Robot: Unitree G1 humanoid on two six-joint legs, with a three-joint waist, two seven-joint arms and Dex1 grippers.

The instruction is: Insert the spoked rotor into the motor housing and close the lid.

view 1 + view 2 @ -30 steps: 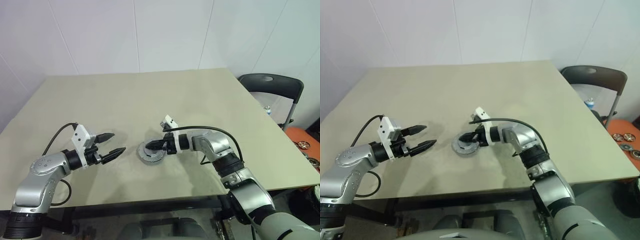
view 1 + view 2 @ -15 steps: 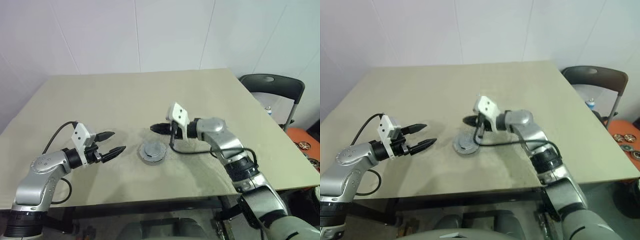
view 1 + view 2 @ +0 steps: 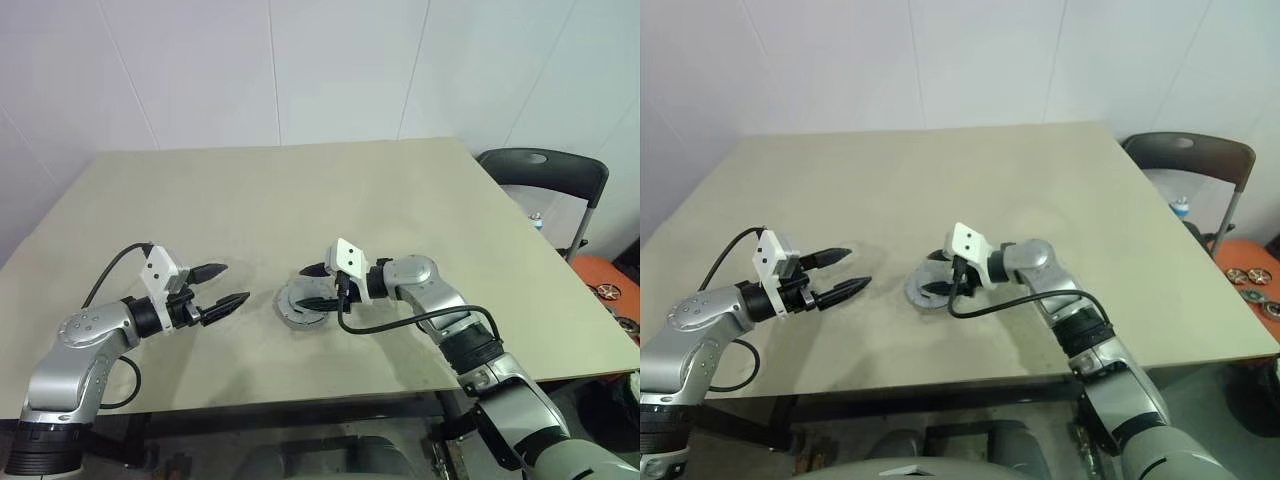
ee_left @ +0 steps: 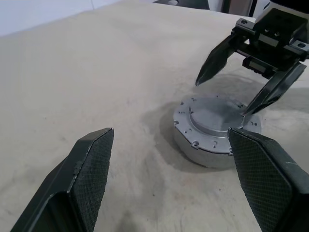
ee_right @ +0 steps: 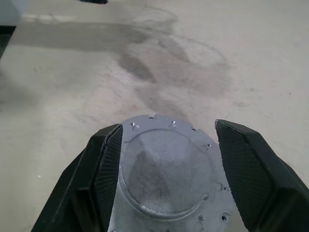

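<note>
Right gripper (image 3: 318, 285) spread over the closed motor housing (image 4: 215, 130); left gripper (image 3: 226, 288) open and apart from it

The motor housing sits on the tan table (image 3: 300, 190), a little toward six o'clock of the table's middle, with the lid (image 5: 166, 169) lying flat on top as a grey disc with small holes round its rim. The right gripper reaches in from three o'clock, its two black fingers (image 5: 251, 179) parted wide, one on each side of the lid; whether they touch it cannot be told. The left gripper hangs at nine o'clock of the housing, well apart from it, fingers spread and holding nothing. A dark chair (image 3: 545, 175) stands beyond the table's edge at two o'clock
</note>
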